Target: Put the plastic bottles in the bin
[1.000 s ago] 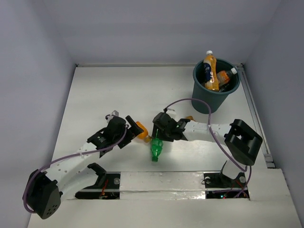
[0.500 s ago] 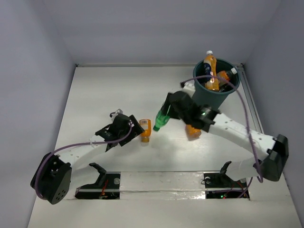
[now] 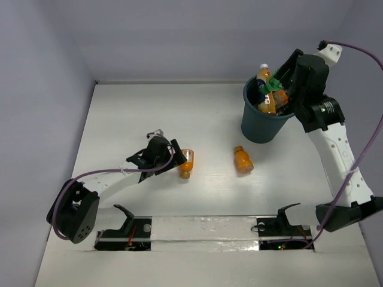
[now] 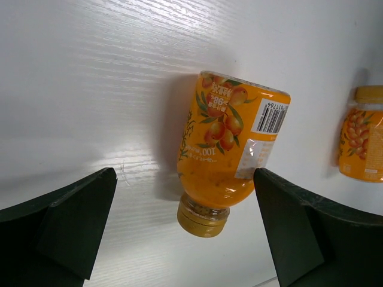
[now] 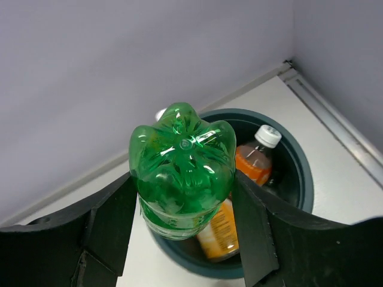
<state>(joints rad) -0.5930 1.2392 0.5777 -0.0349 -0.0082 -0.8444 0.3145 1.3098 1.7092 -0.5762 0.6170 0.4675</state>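
White tabletop (image 3: 149, 113) with a faint wood grain, boxed in by pale lavender-grey walls (image 3: 197, 36), and there's a metal rail (image 5: 341, 122) running along its right edge.

stubby orange bottles (image 3: 187, 162) (image 3: 242, 159) on bench (image 3: 131, 113): 2 | taller orange bottles (image 3: 264, 78) (image 3: 276, 99) seen in bin (image 3: 260, 122): 2 | green bottle (image 5: 181, 170): 1 | bin: 1

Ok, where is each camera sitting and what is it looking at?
Top external: above and behind the arms, looking down on the table; both arms show.
Left wrist: on the left arm, facing down at a stubby orange bottle; the left gripper shows, open.
Right wrist: on the right arm, looking down into the bin; the right gripper grips the green bottle.
Shared: top and right wrist both see the bin and green bottle.
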